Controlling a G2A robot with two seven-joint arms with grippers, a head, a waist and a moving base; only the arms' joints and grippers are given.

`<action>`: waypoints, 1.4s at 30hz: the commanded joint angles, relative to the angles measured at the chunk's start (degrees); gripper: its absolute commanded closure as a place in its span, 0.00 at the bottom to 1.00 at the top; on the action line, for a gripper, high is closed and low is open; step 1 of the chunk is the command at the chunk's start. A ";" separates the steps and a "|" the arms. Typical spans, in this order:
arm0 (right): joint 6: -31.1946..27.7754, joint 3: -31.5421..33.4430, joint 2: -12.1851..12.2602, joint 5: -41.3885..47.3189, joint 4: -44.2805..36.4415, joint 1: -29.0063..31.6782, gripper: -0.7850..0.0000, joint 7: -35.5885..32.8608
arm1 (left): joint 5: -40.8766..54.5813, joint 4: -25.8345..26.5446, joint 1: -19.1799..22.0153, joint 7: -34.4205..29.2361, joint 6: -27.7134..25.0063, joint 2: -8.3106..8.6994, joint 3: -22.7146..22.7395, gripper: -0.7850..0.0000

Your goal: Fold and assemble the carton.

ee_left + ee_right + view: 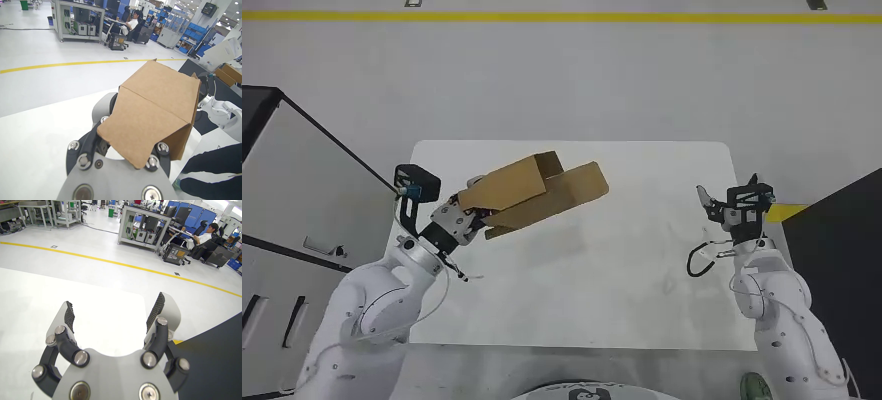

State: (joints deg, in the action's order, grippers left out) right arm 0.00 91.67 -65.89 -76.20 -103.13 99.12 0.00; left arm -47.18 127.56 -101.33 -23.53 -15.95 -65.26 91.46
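Brown carton [542, 190] pinched in left tool [474, 210] over table [642, 290]; right tool [114, 302] spread, at table's right edge.

White rounded arms [377, 300], black cable [697, 264], silver screw-studded right gripper [114, 303]

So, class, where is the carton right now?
In the top view the carton is held by the left gripper over the left-centre part of the table, well apart from the right gripper.
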 commanded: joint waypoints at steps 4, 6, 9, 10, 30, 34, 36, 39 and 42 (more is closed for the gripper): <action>0.00 0.00 0.00 0.00 0.00 0.00 0.00 0.00 | -8.73 0.43 0.00 6.24 -2.32 0.11 -0.10 1.00; 0.00 0.00 0.00 0.00 0.00 0.00 0.00 0.00 | -14.39 0.96 -0.11 10.08 -3.80 0.20 -0.27 1.00; 0.00 0.00 0.00 0.00 0.00 0.00 0.00 0.00 | -20.03 0.96 -0.52 16.34 -5.03 0.19 -1.16 1.00; 0.00 0.00 0.00 0.00 0.00 0.00 0.00 0.00 | -22.11 0.87 -0.60 17.99 -5.49 0.22 -1.46 1.00; 0.00 0.00 0.00 0.00 0.00 0.00 0.00 0.00 | -37.29 0.89 3.28 18.66 -5.48 0.20 -8.77 1.00; 0.00 0.00 0.00 0.00 0.00 0.00 0.00 0.00 | -42.28 -1.75 6.50 18.36 -3.22 -0.22 -14.51 1.00; 0.00 0.00 0.00 0.00 0.00 0.00 0.00 0.00 | -44.08 -3.45 8.02 18.29 -1.77 -0.50 -17.11 1.00; 0.00 0.00 0.00 0.00 0.00 0.00 0.00 0.00 | -44.09 -3.99 8.47 18.23 -1.41 -0.61 -17.93 1.00; 0.00 0.00 0.00 0.00 0.00 0.00 0.00 0.00 | -44.09 -3.99 8.47 18.23 -1.41 -0.61 -17.93 1.00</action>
State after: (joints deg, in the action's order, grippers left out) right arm 0.00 91.67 -65.89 -76.20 -103.13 99.12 0.00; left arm -91.27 123.55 -92.85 -5.31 -17.35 -65.88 73.52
